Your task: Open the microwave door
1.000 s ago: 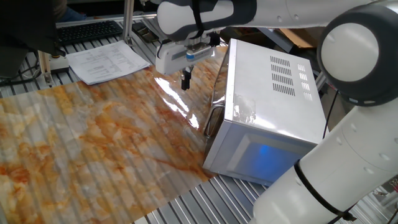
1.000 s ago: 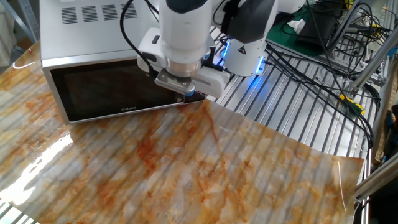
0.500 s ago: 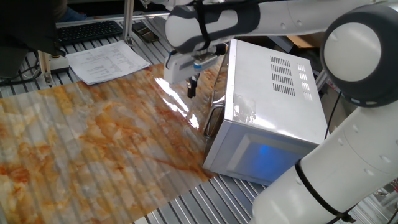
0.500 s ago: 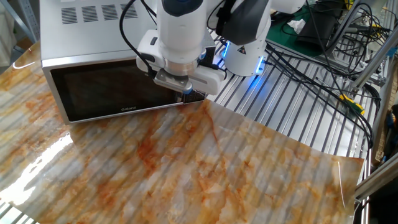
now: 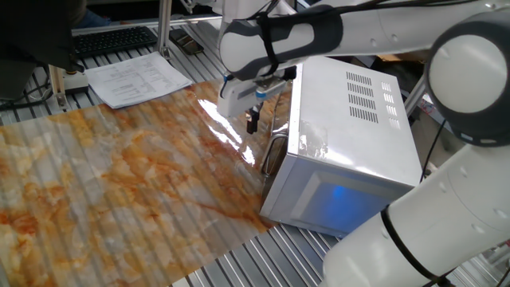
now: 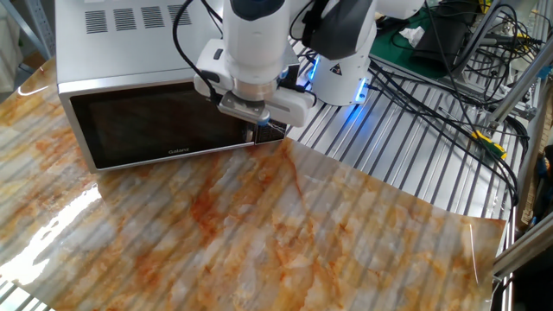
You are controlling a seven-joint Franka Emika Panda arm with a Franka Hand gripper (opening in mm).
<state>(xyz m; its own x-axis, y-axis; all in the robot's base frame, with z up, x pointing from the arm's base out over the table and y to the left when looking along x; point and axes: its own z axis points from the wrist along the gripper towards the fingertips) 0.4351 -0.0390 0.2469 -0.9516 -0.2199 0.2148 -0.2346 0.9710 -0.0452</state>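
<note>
Microwave on the mat's edge, door shut.

The microwave lies lengthwise along the marbled orange mat, its door facing the mat. The gripper hangs just before the door, holding nothing; it is shut. Cables cross the slatted table.

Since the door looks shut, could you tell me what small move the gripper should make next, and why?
Probably ease the gripper down and along the door toward the handle. The door lies flush with the microwave, and the gripper hangs in front of it, above and apart from the handle, holding nothing.
</note>
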